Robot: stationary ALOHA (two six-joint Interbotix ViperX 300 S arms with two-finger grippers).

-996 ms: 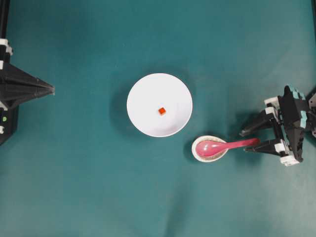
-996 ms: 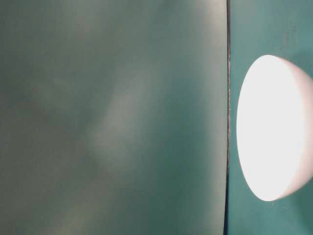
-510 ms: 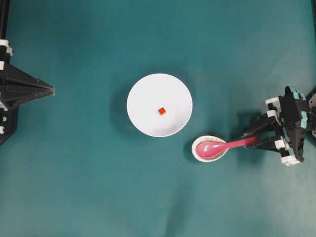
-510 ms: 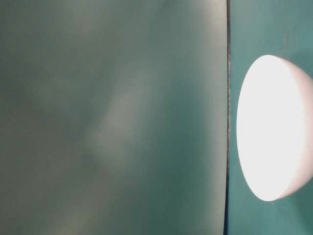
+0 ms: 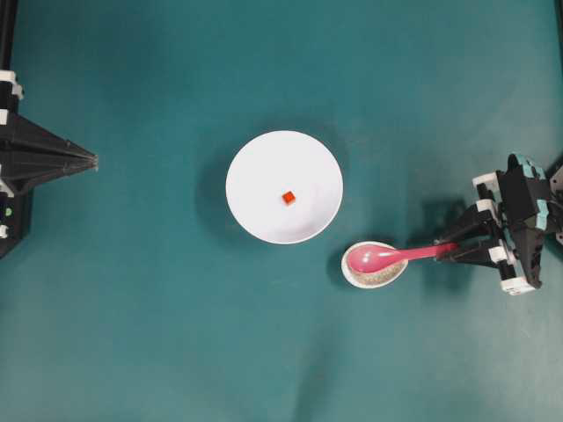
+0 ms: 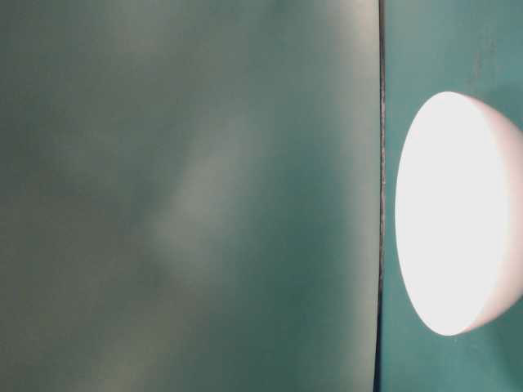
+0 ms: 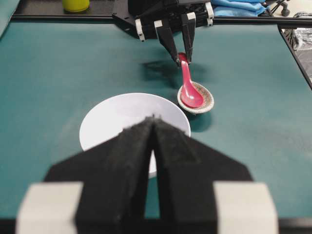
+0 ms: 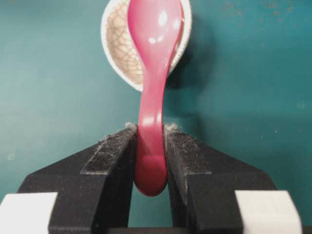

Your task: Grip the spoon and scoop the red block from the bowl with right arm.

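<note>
Clamped now on the handle end of the glossy pink-magenta soup spoon [image 8: 155, 83]: black pointed right gripper [image 8: 152, 156] with foam pads pressed against both flanks of the handle in the right wrist view, no gap visible either side. Stood wide apart around that handle a second ago, half-narrowed shortly after, now closed onto it (spoon also nudged slightly, its handle sitting a touch higher in the overhead frame than before). Reads as the grasp step done or all but done; lifting and carrying to the scoop still ahead.

Outward from the pads: spoon's long axis runs nearly level across the overhead frame, handle tip at right inside the jaws, deep oval scoop pointing left and resting in the small speckled beige oval dish [image 5: 389, 277], lower right of centre. Open side of the scoop faces up.

Further up and left, just beside that dish: large round plain white bowl [image 5: 251, 158], middle of the frame, with the tiny red-orange cube [image 5: 288, 198] lying near its centre, untouched.

Far left edge: black left gripper [image 5: 75, 161], fingers pressed together, well apart from everything (idle, by the look).
</note>
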